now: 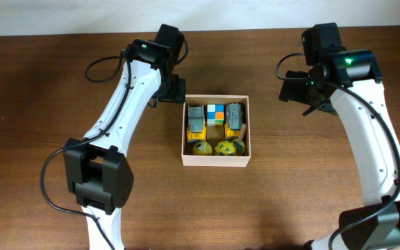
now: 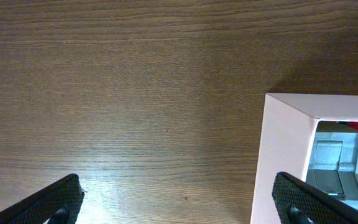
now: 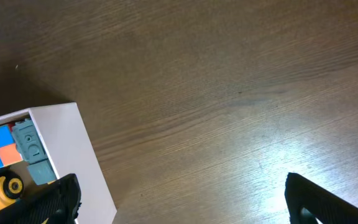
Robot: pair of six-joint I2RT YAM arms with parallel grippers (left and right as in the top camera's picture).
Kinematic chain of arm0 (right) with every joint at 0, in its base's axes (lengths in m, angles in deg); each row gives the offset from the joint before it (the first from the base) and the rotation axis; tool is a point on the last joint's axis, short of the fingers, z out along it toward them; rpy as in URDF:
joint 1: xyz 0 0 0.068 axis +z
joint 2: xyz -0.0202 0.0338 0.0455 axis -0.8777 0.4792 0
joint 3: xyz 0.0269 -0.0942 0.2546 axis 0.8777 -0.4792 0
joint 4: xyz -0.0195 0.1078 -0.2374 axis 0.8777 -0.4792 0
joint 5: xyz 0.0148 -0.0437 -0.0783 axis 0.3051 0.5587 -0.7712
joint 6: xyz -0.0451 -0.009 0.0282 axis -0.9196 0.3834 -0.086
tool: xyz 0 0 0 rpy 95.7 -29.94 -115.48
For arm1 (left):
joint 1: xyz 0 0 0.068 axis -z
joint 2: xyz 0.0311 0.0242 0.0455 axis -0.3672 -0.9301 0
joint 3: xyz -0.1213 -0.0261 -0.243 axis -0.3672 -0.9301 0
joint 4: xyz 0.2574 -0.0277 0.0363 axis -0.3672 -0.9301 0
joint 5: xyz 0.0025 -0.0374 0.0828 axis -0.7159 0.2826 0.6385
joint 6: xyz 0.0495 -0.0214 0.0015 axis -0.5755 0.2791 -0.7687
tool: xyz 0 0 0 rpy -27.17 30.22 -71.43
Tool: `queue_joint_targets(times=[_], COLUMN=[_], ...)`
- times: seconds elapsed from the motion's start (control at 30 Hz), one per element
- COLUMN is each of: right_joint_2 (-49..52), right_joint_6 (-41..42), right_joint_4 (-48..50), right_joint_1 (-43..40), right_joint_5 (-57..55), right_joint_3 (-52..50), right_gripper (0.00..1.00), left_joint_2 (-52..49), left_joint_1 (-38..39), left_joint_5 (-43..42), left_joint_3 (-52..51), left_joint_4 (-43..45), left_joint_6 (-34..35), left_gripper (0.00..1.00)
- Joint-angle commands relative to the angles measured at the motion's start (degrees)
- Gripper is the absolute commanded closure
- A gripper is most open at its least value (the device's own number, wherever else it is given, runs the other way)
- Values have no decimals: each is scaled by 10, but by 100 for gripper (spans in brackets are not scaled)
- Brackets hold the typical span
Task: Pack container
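The container [image 1: 214, 162], a shallow white-walled box, sits mid-table. Inside it lie two grey-and-yellow toy trucks [image 1: 196, 119], a colourful cube [image 1: 216, 114] and two yellow-green balls [image 1: 201, 148]. My left gripper [image 1: 174, 89] hovers just off the box's far left corner, open and empty. In the left wrist view the left gripper [image 2: 179, 205] spans bare wood, with the container wall [image 2: 284, 155] beside its right finger. My right gripper [image 1: 294, 90] hangs open to the right of the box. The right wrist view shows the right gripper [image 3: 185, 205] over wood, with the container wall [image 3: 73, 149] at the left.
Dark wooden table [image 1: 47, 173] surrounds the box on all sides. Black cables loop from both arms near the back edge. A pale strip runs along the table's far edge [image 1: 61, 14].
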Motion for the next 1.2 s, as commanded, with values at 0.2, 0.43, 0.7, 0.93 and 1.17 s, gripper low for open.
queue_joint_targets(times=[0.2,0.43,0.7,0.93,1.17], right_joint_2=[-11,-11,-11,-11,-11], right_joint_6=[0,0,0,0,0], right_joint_4=[0,0,0,0,0], right_joint_1=[-2,-2,-2,-2,-2], right_joint_5=[-11,-11,-11,-11,-11], right_joint_3=[5,5,5,5,5], right_gripper=[1,1,1,1,1], left_joint_2=[9,111,264,393,542], left_joint_1=[-2,-3,-5,-5,-48], left_joint_5=[-4,0,-16,-67,-171], left_joint_3=[11,10,-61,-249,-502], left_joint_4=[-10,89,284,482,647], left_joint_6=[-7,-7,-21,-79,-151], left_gripper=[1,1,1,1,1])
